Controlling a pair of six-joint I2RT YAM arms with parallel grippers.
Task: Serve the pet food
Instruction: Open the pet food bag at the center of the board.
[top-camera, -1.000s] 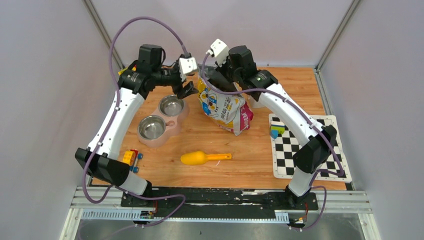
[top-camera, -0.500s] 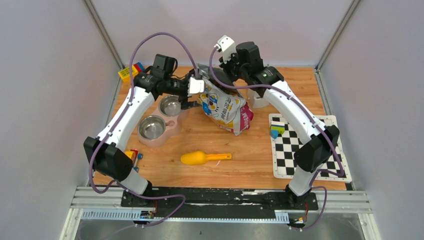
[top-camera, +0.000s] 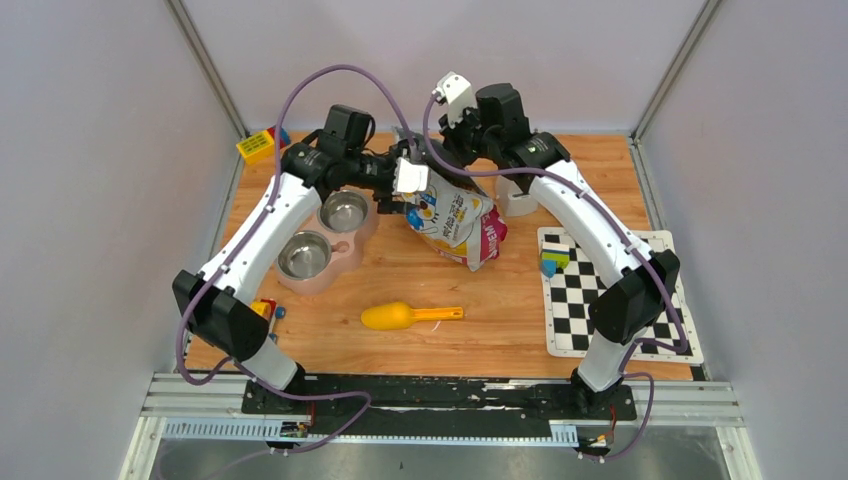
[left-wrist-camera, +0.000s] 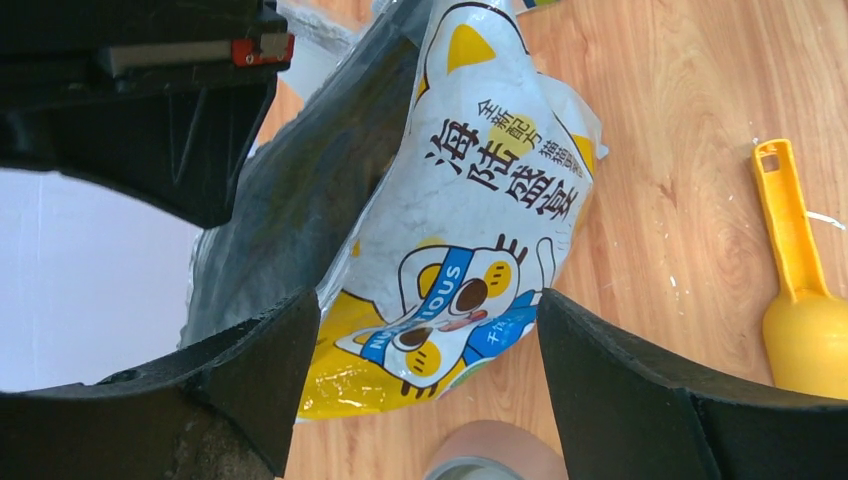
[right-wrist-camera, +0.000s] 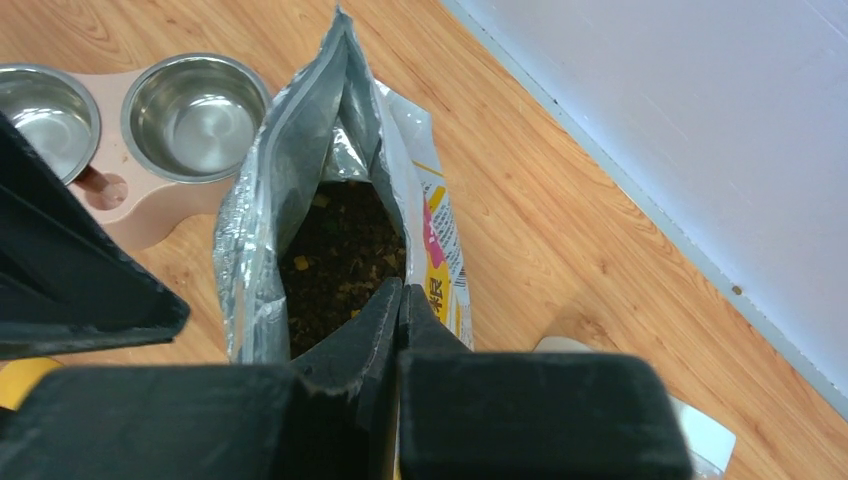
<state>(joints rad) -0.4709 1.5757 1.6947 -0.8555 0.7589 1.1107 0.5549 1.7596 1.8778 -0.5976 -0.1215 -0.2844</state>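
The bag (left-wrist-camera: 500, 180) stands straight ahead of the left gripper (left-wrist-camera: 428, 310), spread wide; the right gripper (right-wrist-camera: 400, 300), pressed together, apparently pinches its rim above the pet food (right-wrist-camera: 340, 260).

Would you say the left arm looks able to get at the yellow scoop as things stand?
Probably yes: the scoop lies by itself, nearer the arm bases than the bag and bowl, with nothing over it, and the left gripper is open.
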